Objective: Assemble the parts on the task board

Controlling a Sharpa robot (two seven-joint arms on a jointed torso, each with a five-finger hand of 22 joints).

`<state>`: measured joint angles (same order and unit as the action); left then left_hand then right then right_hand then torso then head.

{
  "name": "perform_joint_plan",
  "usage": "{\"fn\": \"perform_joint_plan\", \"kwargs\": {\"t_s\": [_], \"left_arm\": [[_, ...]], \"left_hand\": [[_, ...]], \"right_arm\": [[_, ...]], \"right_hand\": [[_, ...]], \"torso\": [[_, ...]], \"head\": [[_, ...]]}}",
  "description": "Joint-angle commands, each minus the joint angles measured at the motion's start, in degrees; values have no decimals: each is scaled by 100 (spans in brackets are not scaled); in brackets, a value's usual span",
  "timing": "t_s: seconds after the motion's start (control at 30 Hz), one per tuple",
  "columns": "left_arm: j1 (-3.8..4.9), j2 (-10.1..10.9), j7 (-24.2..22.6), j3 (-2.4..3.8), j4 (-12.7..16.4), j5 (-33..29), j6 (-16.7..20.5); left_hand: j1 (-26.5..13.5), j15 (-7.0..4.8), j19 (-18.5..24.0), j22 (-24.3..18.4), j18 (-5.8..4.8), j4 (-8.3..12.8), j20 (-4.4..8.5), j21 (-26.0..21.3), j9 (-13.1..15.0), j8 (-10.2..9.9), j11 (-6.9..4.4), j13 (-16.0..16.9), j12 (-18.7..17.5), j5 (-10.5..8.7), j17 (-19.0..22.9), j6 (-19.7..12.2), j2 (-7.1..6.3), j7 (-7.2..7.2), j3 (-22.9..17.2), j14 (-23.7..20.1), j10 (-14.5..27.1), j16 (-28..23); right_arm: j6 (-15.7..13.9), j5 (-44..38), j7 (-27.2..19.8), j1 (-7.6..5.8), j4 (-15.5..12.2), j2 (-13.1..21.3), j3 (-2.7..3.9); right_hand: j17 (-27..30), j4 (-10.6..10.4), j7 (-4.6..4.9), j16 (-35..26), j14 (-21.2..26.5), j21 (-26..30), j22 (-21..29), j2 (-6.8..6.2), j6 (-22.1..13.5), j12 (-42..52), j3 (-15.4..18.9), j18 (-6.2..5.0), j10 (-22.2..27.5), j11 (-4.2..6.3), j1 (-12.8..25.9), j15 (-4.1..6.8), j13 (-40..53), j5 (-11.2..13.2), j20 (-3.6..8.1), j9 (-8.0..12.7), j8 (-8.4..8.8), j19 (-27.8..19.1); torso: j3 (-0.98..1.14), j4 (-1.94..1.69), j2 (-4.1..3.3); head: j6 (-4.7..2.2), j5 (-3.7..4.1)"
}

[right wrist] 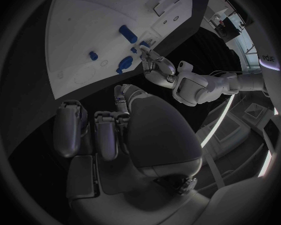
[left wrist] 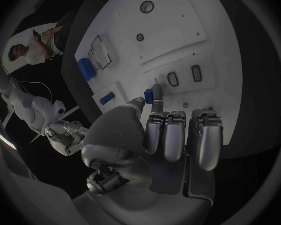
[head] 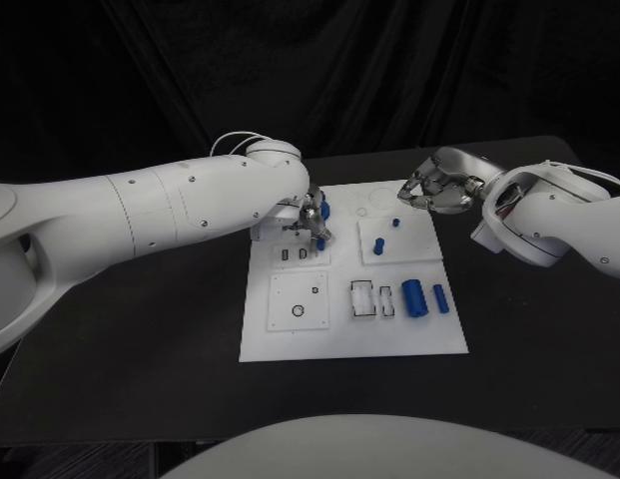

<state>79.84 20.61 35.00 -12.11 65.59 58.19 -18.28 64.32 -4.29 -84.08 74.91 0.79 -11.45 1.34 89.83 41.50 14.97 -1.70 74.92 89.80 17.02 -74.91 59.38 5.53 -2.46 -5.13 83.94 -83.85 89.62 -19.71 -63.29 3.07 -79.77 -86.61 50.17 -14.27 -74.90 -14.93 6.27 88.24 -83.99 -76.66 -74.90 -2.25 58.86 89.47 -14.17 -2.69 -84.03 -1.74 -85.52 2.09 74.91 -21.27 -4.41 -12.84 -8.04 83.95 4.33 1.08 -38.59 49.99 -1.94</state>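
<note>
Left hand [head: 310, 222] is seen over the far left part of the white task board [head: 350, 339], with a small blue part [left wrist: 149, 96] between thumb and a fingertip in the left wrist view; the other fingers are curled in beside it. Right hand [head: 439, 188] hangs above the board's far right corner, fingers curled in, nothing seen in it.

Other blue parts are noted on the board: a short peg [head: 377, 245] upright right of centre, a smaller one [head: 397, 223] farther off, a thick cylinder [head: 413, 296] and a slim one [head: 439, 298] lying side by side at the near right.

Handling, as judged: the parts look like rigid plastic, light, smooth and likely to slip or roll. A pinch across the middle of the barrel is advised, with the end left free for seating in a socket.

Hard to make out: the small blue part's shape and length are mostly covered by the fingers. Which socket lies beneath it cannot be told. Whether the upright pegs are fully seated cannot be judged. The right palm is turned away in the head view.
</note>
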Motion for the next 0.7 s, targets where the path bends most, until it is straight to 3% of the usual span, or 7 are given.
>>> {"fn": "perform_joint_plan", "kwargs": {"t_s": [0.03,0.4,0.6,0.7], "left_arm": [[-16,-11,-67,1,-15,-8,-119],[-36,9,-62,1,-15,-8,-168],[-44,19,-78,1,2,-8,-177],[-48,33,-78,1,26,-8,-168]], "left_hand": [[52,23,-592,1509,-79,34,45,17,14,-46,11,1508,20,149,-1509,67,-24,6,-95,606,-615,38],[46,-2,-592,1509,-79,309,68,17,104,-182,-14,1508,20,776,-1509,138,-228,28,-720,606,-615,38],[10,-7,-592,1509,-79,438,73,17,155,-213,-19,1508,20,847,-1509,159,-321,31,-993,606,-615,38],[-12,-9,-592,1509,-79,481,74,17,177,-219,-21,1508,20,861,-1509,171,-346,32,-1094,606,-615,38]], "right_arm": [[38,-4,132,9,-7,0,4],[55,-4,150,9,-4,6,4],[67,-4,159,9,-2,3,4],[73,-4,163,9,-3,4,4]], "right_hand": [[-1305,11,5,-30,-515,18,-1083,-11,10,-35,-33,-55,-471,-20,-58,-26,1410,-31,1,-7,20,-42],[-1290,15,6,-45,-508,49,-1074,-13,10,-42,-36,-62,-461,-20,-61,-27,1402,-33,0,-8,20,-57],[-1284,17,7,-51,-506,59,-1070,-16,10,-44,-38,-64,-457,-21,-62,-28,1399,-35,0,-9,20,-62],[-1278,18,8,-58,-503,77,-1065,-17,10,-49,-40,-68,-451,-22,-63,-29,1394,-36,0,-10,21,-70]], "torso": [[1,2,-1],[-1,-4,0],[0,9,0],[-2,-3,0]], "head": [[1,6],[1,-18],[1,-28],[1,-21]]}}
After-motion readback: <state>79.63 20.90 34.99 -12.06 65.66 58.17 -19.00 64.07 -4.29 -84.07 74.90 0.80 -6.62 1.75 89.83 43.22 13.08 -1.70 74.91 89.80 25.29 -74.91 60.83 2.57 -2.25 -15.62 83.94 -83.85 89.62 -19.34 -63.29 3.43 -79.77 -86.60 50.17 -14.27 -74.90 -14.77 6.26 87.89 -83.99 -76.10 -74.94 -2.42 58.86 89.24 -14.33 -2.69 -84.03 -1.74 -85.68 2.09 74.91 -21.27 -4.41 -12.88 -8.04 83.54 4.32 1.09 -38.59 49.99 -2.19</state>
